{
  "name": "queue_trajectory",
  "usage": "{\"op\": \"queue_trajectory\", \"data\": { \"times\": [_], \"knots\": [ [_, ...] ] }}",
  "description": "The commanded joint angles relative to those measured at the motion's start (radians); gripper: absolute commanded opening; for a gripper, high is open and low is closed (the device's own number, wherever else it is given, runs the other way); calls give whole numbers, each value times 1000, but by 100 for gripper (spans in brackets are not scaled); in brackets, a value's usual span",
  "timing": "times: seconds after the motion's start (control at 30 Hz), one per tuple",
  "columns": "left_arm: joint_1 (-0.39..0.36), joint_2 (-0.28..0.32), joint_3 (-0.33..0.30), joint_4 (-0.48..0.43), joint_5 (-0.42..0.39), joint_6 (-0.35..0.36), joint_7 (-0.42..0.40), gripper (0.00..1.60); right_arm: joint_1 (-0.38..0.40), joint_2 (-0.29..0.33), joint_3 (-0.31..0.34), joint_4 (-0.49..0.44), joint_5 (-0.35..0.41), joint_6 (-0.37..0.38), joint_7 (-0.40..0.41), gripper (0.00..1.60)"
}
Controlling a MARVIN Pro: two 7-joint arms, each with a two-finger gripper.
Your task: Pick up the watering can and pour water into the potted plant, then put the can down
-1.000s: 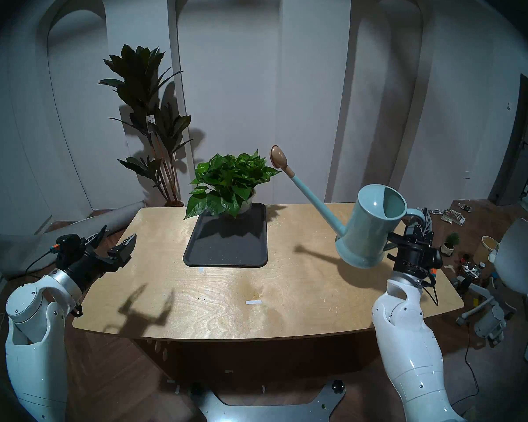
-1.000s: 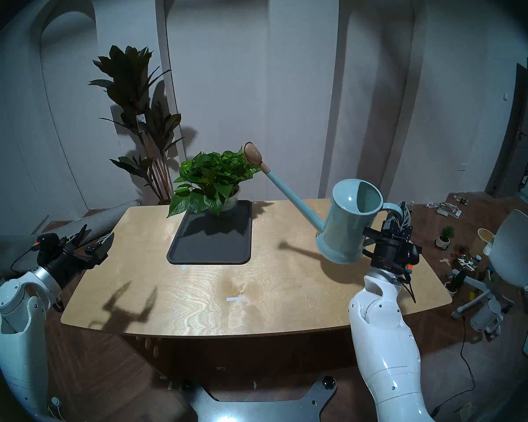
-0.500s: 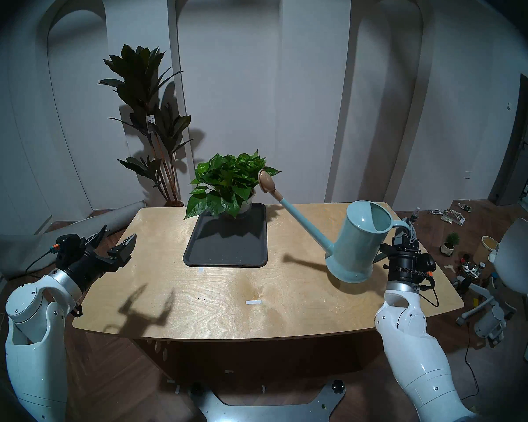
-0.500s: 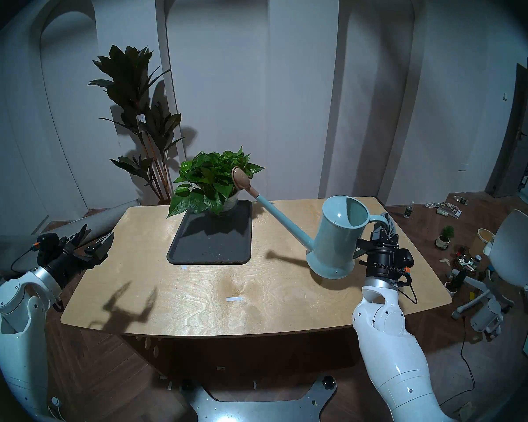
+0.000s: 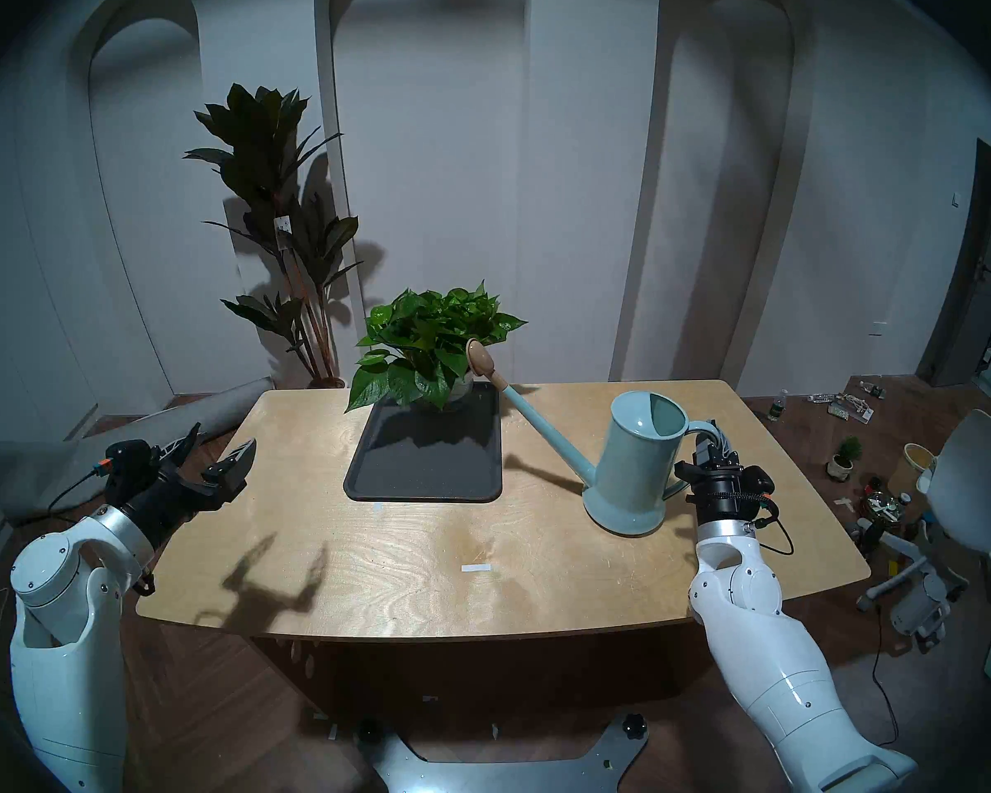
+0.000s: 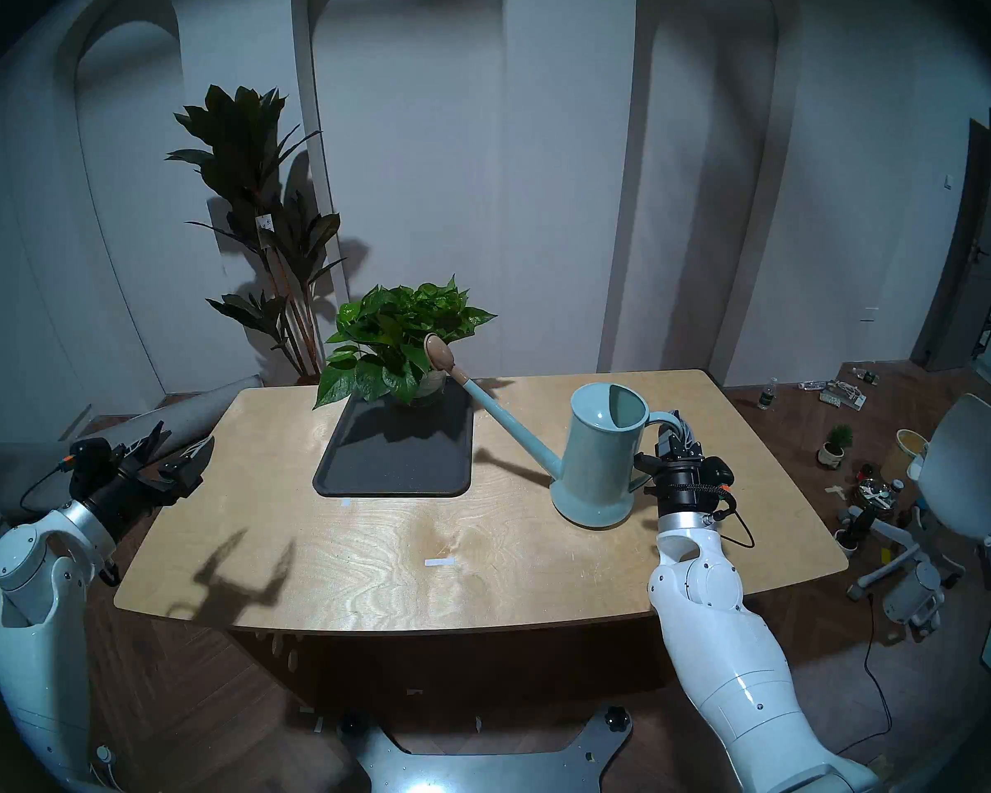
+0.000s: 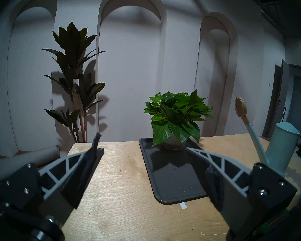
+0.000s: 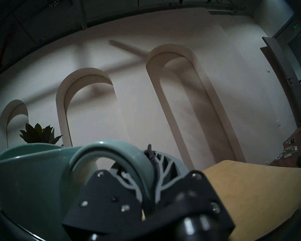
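R hand (image 5: 710, 440) on watering can (image 5: 633, 463) handle

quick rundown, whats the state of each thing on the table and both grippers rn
watering can: upright, base at the table, handle clamped
right gripper: jaws shut on the can's handle
left gripper: jaws open, holding nothing
potted plant: upright on the tray's far end
tray: flat, otherwise bare

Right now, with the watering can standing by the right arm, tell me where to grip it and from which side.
Grip the watering can by its big loop handle, coming from the robot's right. The handle juts out opposite the long spout, clear of the body, and the right pincer is already shut across it there.
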Motion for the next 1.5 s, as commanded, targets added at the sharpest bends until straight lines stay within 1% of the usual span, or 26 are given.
{"op": "queue_trajectory", "data": {
  "times": [0.0, 0.03, 0.17, 0.2, 0.3, 0.37, 0.4, 0.43, 0.5, 0.53, 0.57, 0.6, 0.63, 0.67, 0.7, 0.77, 0.87, 0.9, 0.93, 0.97, 1.13, 1.23, 1.47],
  "knots": [
    [-2, 0, -1, -19, -1, -3, -2, 160, 125, -26, -6, 91, 28, -72, 67, 0],
    [-2, 0, -1, -20, -1, -3, -2, 160, 114, -25, 0, 85, 27, -71, 72, 0],
    [-1, 0, -1, -20, -1, -3, -2, 160, 168, -20, -7, 182, 31, -115, 113, 0],
    [-1, 0, -1, -21, -1, -3, -1, 160, 174, -19, -8, 194, 28, -124, 120, 0],
    [-1, 0, -1, -21, -1, -3, -1, 160, 171, -17, -6, 201, 34, -143, 137, 0],
    [-1, -1, -1, -21, -1, -3, -1, 160, 158, -8, -10, 185, 12, -152, 135, 0],
    [-1, -1, -1, -21, 0, -3, -1, 160, 154, -6, -12, 177, 2, -156, 132, 16],
    [-1, -1, -1, -21, 0, -3, -1, 160, 149, -4, -13, 166, 0, -158, 134, 45],
    [-1, 0, -1, -21, 0, -3, -1, 160, 140, 5, -20, 139, -24, -162, 132, 45],
    [-1, 0, -1, -20, -1, -3, -2, 160, 137, 8, -22, 126, -34, -161, 129, 32],
    [-1, 0, -1, -20, -1, -3, -2, 160, 136, 11, -25, 115, -42, -159, 128, 2],
    [-1, 0, -1, -20, -1, -3, -2, 160, 136, 12, -27, 105, -52, -159, 125, 2],
    [-2, 0, -1, -20, -1, -3, -2, 160, 135, 12, -28, 96, -60, -158, 121, 10],
    [-2, 0, -1, -20, -1, -3, -2, 160, 132, 12, -29, 83, -69, -153, 114, 29],
    [-2, 0, -1, -20, -1, -3, -2, 160, 130, 13, -29, 76, -75, -150, 110, 160],
    [-1, 0, -1, -20, 0, -3, -2, 160, 125, 14, -29, 66, -93, -146, 100, 160],
    [-1, -1, -2, -21, 0, -3, -1, 160, 98, 14, -24, 35, -126, -137, 64, 160],
    [-1, -1, -2, -21, 0, -3, -1, 160, 78, 16, -19, 7, -135, -123, 42, 160],
    [-1, -1, -2, -21, 0, -3, -1, 160, 77, 14, -17, 15, -136, -132, 41, 160],
    [-1, -1, -2, -22, 0, -3, -1, 160, 59, 15, -11, -6, -147, -122, 20, 160],
    [-1, -1, -2, -22, 0, -3, -1, 160, 4, 22, 10, -32, -150, -124, -10, 160],
    [-1, -1, -2, -22, 0, -3, -1, 160, -46, 26, 29, -54, -146, -142, -25, 160],
    [-1, -1, -2, -22, 0, -3, -1, 160, -103, 23, 50, -46, -125, -168, -32, 160]
  ]
}}
